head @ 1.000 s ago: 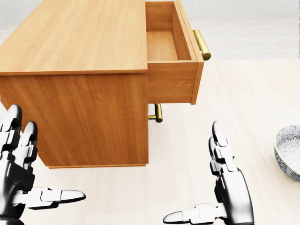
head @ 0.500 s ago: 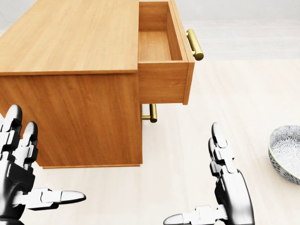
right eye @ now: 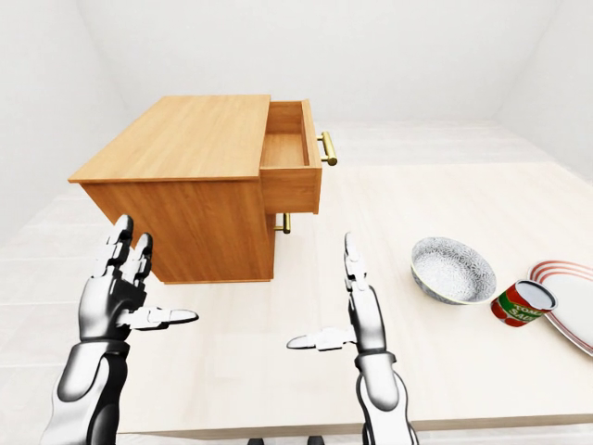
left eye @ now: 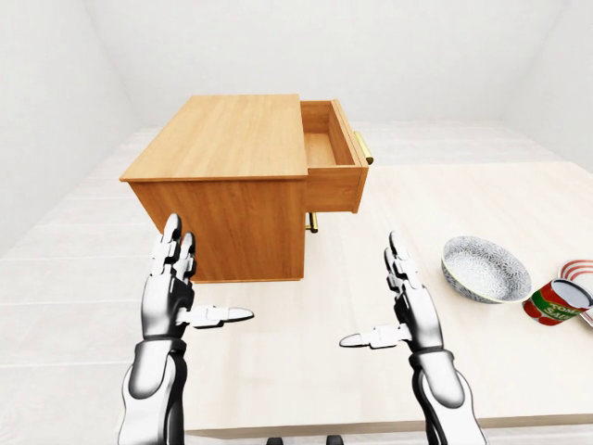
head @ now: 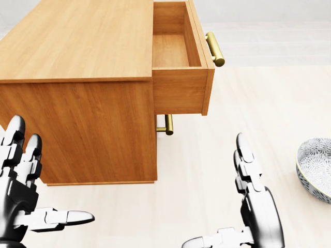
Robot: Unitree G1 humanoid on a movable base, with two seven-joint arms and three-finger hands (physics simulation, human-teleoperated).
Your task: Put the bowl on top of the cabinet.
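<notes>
A grey patterned bowl rests on the pale table at the right of the left-eye view; only its left part shows at the head view's right edge. The wooden cabinet stands on the table's left half, its flat top bare, its upper drawer pulled out and empty. My left hand hovers open below the cabinet's side panel. My right hand is open too, left of the bowl and apart from it. Neither hand holds anything.
A red can stands upright right of the bowl, beside a red-rimmed white plate. A brass handle sticks out from the open drawer; a second handle shows under it. The table's near edge runs just below my hands.
A second ago the view shifted right, sliding the cabinet left and showing more of the bowl; it has held still since. My right hand has drifted slightly right.
</notes>
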